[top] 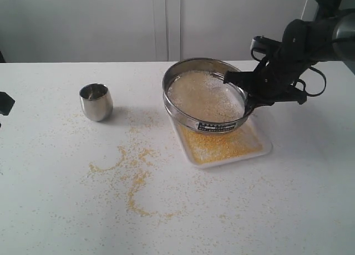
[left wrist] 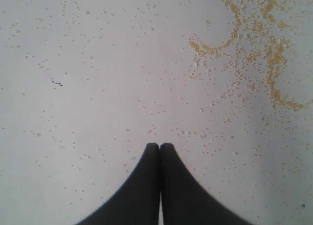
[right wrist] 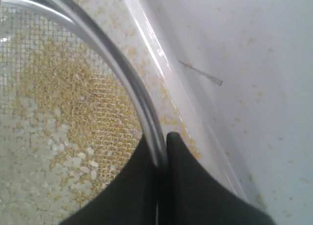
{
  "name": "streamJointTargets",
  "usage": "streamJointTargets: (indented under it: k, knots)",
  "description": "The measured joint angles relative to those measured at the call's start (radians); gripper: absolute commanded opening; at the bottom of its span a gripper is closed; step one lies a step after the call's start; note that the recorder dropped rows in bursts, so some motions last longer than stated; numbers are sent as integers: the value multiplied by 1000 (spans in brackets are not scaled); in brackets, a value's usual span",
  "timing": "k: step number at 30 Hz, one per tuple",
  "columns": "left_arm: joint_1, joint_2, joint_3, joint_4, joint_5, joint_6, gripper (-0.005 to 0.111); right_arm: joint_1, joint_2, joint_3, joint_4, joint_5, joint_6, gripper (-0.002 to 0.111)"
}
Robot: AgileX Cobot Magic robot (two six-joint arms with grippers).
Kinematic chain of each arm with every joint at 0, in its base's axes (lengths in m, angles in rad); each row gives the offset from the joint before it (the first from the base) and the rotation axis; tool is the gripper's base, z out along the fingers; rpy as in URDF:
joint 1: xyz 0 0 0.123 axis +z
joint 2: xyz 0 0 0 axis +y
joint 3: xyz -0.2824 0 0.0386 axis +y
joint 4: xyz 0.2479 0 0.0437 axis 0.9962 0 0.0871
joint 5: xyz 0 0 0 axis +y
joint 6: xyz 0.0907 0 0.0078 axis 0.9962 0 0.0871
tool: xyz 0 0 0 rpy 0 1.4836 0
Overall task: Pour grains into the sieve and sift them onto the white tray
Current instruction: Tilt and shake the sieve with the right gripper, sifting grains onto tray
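right claw is pinched on the sieve rim, arm reaching in from the right, sieve tilted just over the white tray. yellow grains lie on the tray. left claw is closed, empty, over the counter.

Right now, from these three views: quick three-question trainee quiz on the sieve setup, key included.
1. True or false: the steel cup lies tipped on its side.
2. What colour are the grains collected in the white tray?
3. The right gripper is clamped on: A) the rim of the sieve, B) the white tray, C) the steel cup.
Key: 1 false, the steel cup stands upright. 2 yellow. 3 A.
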Motion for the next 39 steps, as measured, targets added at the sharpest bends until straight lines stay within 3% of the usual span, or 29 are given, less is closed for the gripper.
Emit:
streamJointTargets:
  k: [3,6,10,14,20,25,31,36,39]
  knots:
    - [0,0,0,0,0,0,0,0,-26,0,-47,195,-21,0]
    - [0,0,0,0,0,0,0,0,-7,-6,-33,-39,-2,0]
    - [0,0,0,0,0,0,0,-4,-52,-20,-59,165,-18,0]
    - [0,0,0,0,0,0,0,-4,-40,-12,-46,-80,33,0]
    - [0,0,0,0,0,0,0,-12,-73,-5,-126,163,38,0]
    - [0,0,0,0,0,0,0,-12,-34,33,-132,-128,113,0]
    - [0,0,0,0,0,0,0,-16,-49,36,-159,108,122,0]
    - [0,0,0,0,0,0,0,-13,-14,57,-134,-145,180,0]
    - [0,0,0,0,0,0,0,-13,-28,40,-134,-8,179,0]
